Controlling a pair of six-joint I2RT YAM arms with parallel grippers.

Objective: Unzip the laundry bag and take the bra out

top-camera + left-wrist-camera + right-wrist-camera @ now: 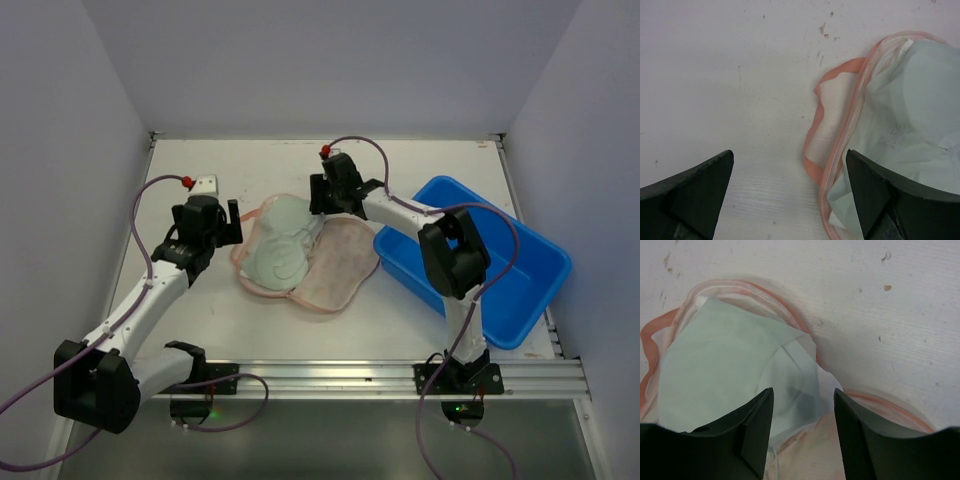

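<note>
Laundry bag [335, 268] lies unzipped, spread flat, pale bra [280, 250] exposed.

rear overhead, wrist views close over bra [725, 360]

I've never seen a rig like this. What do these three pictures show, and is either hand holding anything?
Two white-and-black robot arms are bolted at the near edge of a white table. The wide picture looks down from above and behind them. The other two come from a camera on each wrist, so the dark shapes along their bottom edges are that hand's own fingers.

In the middle lies a pale pink patterned laundry bag, unzipped and spread open, with a pale mint-green padded bra resting on its left half. A blue plastic tub stands to the right.

The left hand is wide open beside the bag's left edge, holding nothing. The right hand hangs over the bra with fingers apart and seems to grip nothing.
</note>
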